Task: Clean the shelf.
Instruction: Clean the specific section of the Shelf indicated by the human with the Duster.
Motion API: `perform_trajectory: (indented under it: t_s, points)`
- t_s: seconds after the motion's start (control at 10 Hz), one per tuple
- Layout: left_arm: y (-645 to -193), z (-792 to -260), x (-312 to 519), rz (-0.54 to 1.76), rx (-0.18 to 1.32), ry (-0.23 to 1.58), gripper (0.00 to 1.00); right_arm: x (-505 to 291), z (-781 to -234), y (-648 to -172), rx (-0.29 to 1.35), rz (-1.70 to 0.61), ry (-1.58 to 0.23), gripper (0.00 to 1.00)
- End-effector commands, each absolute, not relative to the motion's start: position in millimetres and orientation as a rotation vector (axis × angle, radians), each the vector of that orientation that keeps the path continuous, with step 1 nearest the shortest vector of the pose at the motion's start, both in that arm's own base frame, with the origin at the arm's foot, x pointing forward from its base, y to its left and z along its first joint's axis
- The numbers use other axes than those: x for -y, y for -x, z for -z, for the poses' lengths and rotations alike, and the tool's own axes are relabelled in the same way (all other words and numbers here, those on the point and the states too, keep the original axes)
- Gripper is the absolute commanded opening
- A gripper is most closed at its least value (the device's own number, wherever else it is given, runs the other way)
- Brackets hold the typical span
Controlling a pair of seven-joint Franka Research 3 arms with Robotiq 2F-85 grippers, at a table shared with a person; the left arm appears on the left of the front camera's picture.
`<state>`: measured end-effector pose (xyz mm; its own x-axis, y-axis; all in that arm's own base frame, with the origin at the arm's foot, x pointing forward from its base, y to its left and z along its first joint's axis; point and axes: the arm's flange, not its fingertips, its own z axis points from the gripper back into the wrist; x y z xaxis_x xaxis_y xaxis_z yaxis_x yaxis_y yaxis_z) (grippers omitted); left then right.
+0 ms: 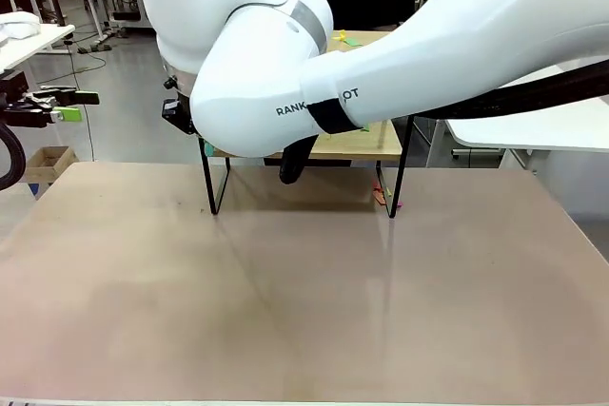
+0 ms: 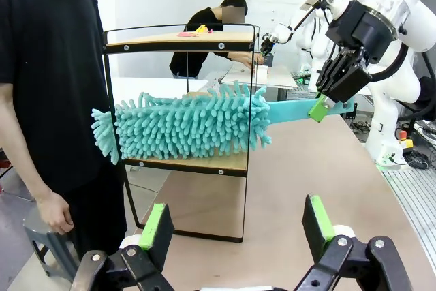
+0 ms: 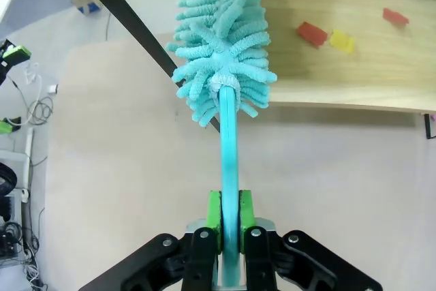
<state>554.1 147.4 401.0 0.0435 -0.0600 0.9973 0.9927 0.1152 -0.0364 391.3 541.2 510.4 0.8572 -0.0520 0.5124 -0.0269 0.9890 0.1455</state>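
Right claw [image 3: 229, 210] clenched on the flat handle [image 3: 229, 148] of a teal microfibre duster [image 3: 221, 66], green pads pressed to either side of it. In the left wrist view the same claw [image 2: 328, 102] hangs above the desk, just off one end of the shelf [image 2: 180, 42], and holds the duster [image 2: 191, 124] level.

Duster head lies between the two boards, along the lower one, fringe touching the wood. Its tip pokes out past the frame on the person's side.

Left claw [image 2: 235, 226] released, jaws wide, nothing between them. It sits well back from the shelf, off the desk's left edge [image 1: 76, 105].

Shelf [image 1: 357, 140] stands at the middle of the desk's far edge, feet on the beige top [image 1: 304, 311], largely hidden by the right arm in the front view.

Small pink and yellow scraps [image 2: 194, 31] on the top board.

Person in a black shirt [image 2: 48, 66] stands at the shelf's far side, one hand [image 2: 54, 212] hanging down.
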Motion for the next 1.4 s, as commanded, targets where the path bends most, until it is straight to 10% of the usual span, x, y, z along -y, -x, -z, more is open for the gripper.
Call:
perform_trajectory:
  t_s: [0.0, 1.3]
  points:
    - [-552, -405, -147, 1.127, 1.193, 1.095, 1.0, -545, -505, -392, 0.503, 0.046, -0.159, 0.13]
    - [-552, -405, -147, 1.127, 1.193, 1.095, 1.0, -473, -490, -391, 0.429, 0.074, -0.154, 0.13]
